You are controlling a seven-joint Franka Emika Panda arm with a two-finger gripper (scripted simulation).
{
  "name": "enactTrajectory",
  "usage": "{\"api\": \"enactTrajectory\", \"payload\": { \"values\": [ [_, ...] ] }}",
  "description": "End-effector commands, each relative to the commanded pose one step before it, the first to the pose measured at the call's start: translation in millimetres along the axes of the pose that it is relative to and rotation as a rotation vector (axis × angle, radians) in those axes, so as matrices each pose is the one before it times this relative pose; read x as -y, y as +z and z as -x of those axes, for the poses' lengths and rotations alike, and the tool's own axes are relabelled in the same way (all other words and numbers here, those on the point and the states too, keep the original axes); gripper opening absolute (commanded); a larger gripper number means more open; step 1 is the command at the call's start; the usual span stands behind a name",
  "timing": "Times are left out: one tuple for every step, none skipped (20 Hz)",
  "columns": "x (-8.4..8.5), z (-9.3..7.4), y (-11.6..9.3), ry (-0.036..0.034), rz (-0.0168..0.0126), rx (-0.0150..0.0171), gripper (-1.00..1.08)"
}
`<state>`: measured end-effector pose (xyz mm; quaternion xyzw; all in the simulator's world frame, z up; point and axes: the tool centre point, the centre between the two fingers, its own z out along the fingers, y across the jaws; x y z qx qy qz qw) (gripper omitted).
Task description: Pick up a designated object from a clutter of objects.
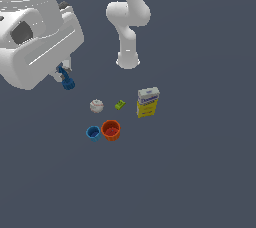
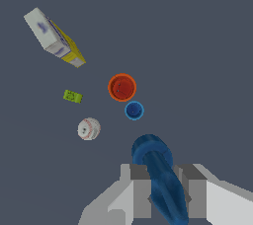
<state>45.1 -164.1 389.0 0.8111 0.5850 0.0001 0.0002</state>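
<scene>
On the exterior view's left, my gripper (image 1: 64, 72) is clenched on the small dark blue irregular piece (image 1: 67, 80), which hangs under the fingers, apparently clear of the flat dark grey bench (image 1: 200, 172). The wrist view confirms it: the two grey fingers (image 2: 141, 192) press either side of the blue piece's narrow stem, its wider rounded end sticking out past the tips.

My read is that this piece is light and rigid, smooth-surfaced, so liable to slip or swivel between flat pads. The waist is the sensible place to hold it, and that's where I have it. The long overhang beyond the tips means it could pivot if I jerk, so I'd move gently.

Moving right across the exterior view: the small round blue cup (image 1: 93, 133) sits touching the larger round orange cup (image 1: 110, 130). The white baseball with red stitching (image 1: 96, 105) lies just behind them, and the tiny green block (image 1: 119, 104) lies near it. The upright yellow-and-white box (image 1: 148, 102) stands furthest right.

All five sit well apart from my held piece. No bench edge shows in either view. The space around the gripper looks open, and nothing blocks a straight rise. The arm's white base (image 1: 128, 62) stands behind the clutter, so I judge upward the safest direction.
</scene>
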Motion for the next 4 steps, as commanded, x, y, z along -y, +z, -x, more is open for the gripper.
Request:
{"api": "enactTrajectory", "payload": {
  "values": [
    [-0.92,0.22,-1.39,-0.00027,-0.00034,0.00004,-1.0],
    [-0.01,-0.11,0.27,0.0,0.0,0.0,-1.0],
    [0.1,-0.16,0.47,0.0,0.0,0.0,-1.0],
    [0.05,-0.06,0.19,0.0,0.0,0.0,-1.0]
  ]
}}
